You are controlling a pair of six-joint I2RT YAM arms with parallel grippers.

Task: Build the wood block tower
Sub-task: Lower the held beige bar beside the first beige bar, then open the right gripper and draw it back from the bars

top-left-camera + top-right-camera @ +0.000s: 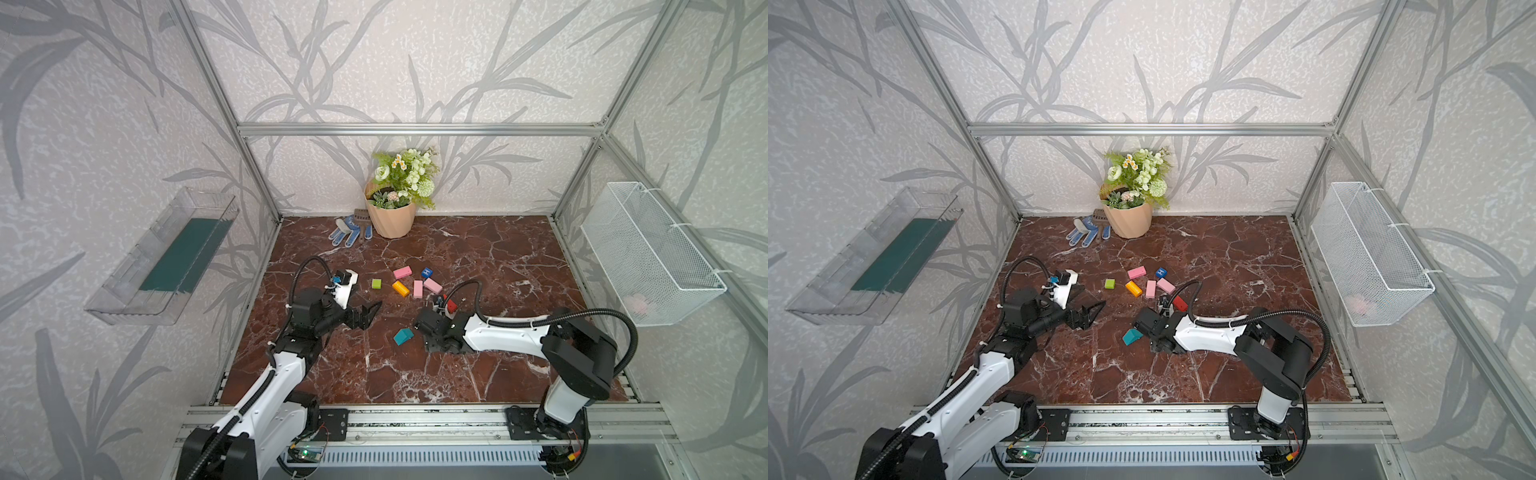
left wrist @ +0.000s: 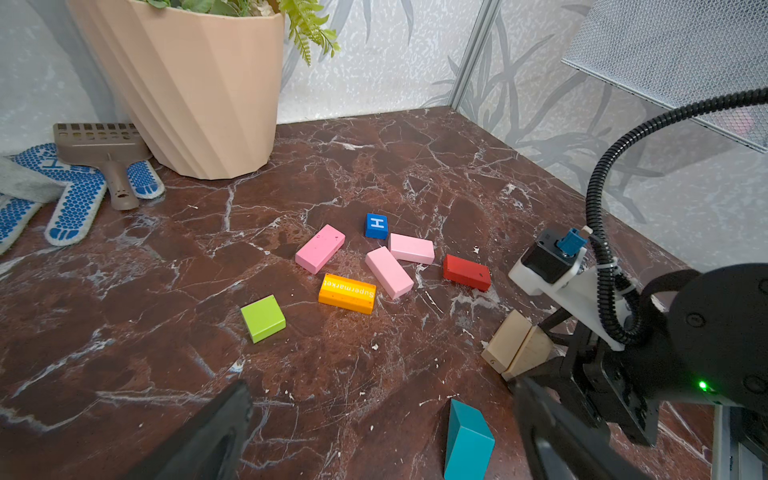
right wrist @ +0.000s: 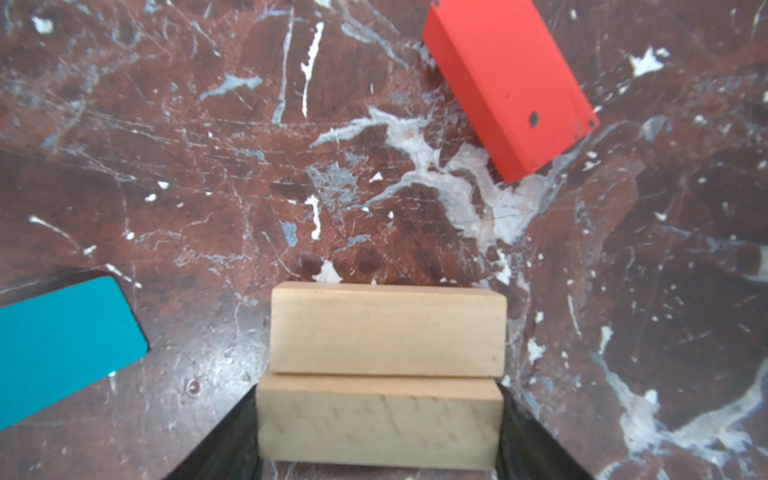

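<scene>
Right gripper [image 3: 378, 399] clamps the nearer tan block [image 3: 378, 419] by its short ends, flush against its twin [image 3: 386, 328], at five o'clock of the orange block [image 1: 400, 288]; light, rigid, smooth wood, likely slippery; left gripper [image 1: 371, 312] gapes empty.

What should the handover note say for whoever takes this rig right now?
Grippers: left gripper open, empty, hovering left of the blocks. The right gripper has its fingers closed on the ends of one tan block, flush against a second tan block.
Loose on the table: teal house-shaped piece, red block, three pink blocks, orange block, green cube, blue H cube.
Done: the tan pair is side by side, nothing more.
Left: every upper layer; nothing is stacked yet.
</scene>
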